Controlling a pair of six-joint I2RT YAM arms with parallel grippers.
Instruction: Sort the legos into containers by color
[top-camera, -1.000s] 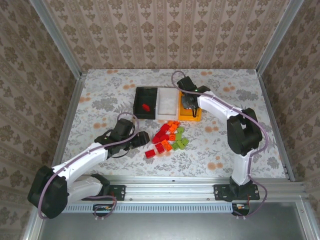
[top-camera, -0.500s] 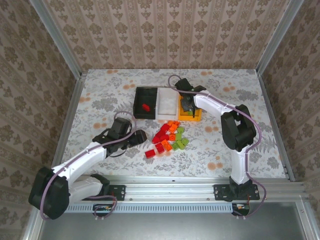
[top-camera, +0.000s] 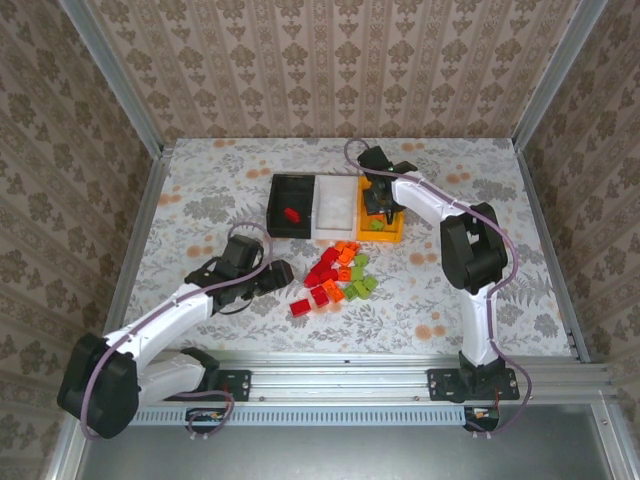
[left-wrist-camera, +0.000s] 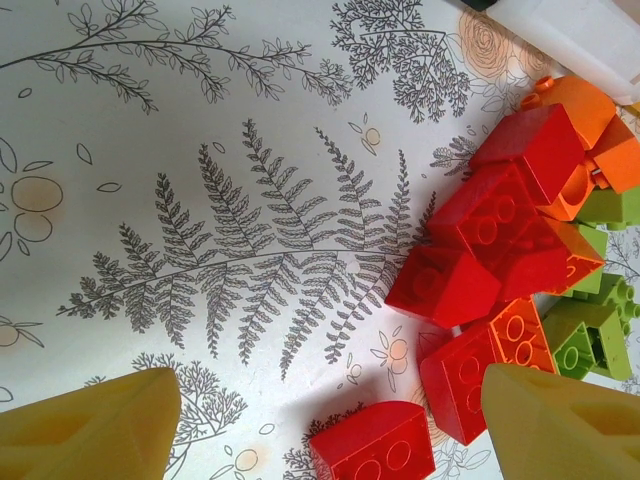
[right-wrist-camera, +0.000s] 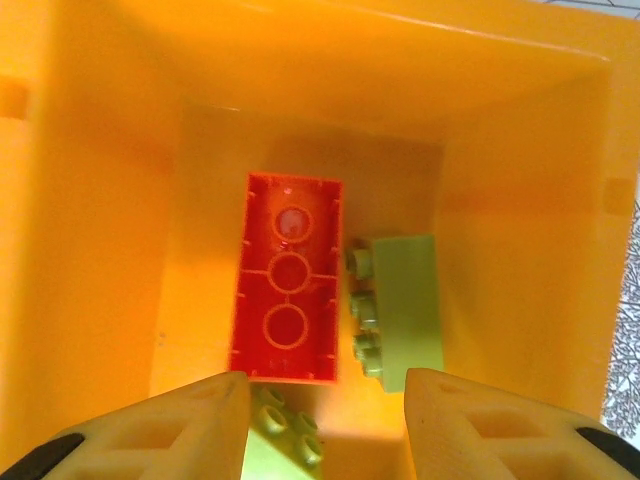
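Red, orange and light green legos (top-camera: 338, 275) lie piled mid-table. My left gripper (top-camera: 280, 275) hovers just left of the pile, open wide. Between its yellow fingers lies a red brick (left-wrist-camera: 372, 445), untouched, midway in the left gripper (left-wrist-camera: 330, 410); more red bricks (left-wrist-camera: 490, 240) sit to the right. The black container (top-camera: 276, 205), with one red brick (top-camera: 291, 214) in it, the white container (top-camera: 335, 205) and the orange-yellow container (top-camera: 395, 235) stand in a row. My right gripper (top-camera: 378, 208) hangs open inside the orange-yellow bin (right-wrist-camera: 520, 200), the right gripper (right-wrist-camera: 325, 385) above an orange-red brick (right-wrist-camera: 287, 290) and green bricks (right-wrist-camera: 405, 310).
Metal frame rails (top-camera: 140, 210) and patterned walls close the table on three sides. The right arm's elbow (top-camera: 470, 250) stands right of the pile. A single red brick (top-camera: 300, 307) lies at the pile's near-left edge. Bare patterned cloth (top-camera: 200, 190) spreads left of the bins.
My right gripper has opened over the orange-yellow bin, and a green brick now shows in the bin beneath it. The left gripper has shifted slightly and stays open.
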